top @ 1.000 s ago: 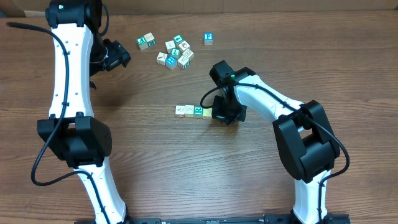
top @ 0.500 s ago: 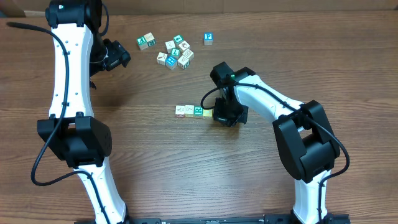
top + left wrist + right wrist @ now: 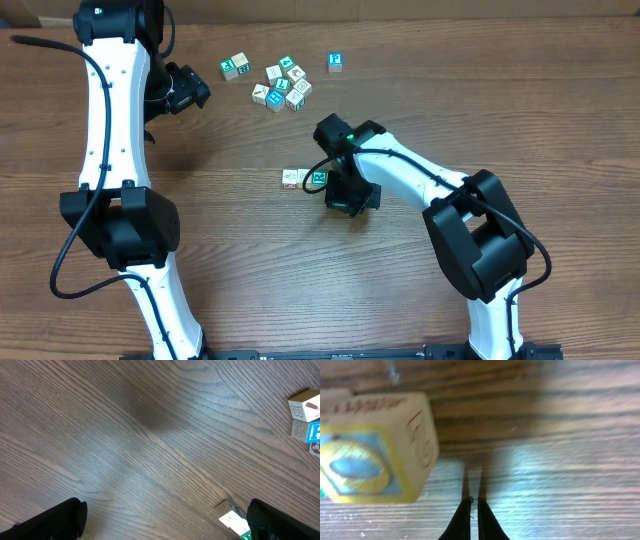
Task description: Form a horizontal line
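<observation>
Yellow cube (image 3: 375, 450) now hidden overhead by R gripper (image 3: 472, 515), shut & empty, which moved to the front, clear of horizontal line (image 3: 303, 178); L gripper (image 3: 188, 90) wide open, empty.

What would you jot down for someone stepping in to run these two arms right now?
Left gripper: open, empty, near the loose cubes.
Right gripper: shut, empty, low over the table beside the yellow cube.
Line: two whitish cubes and a teal one show mid-table; the right arm hides its right end from above.
Left to do: confirm the yellow cube touches and sits straight.
</observation>
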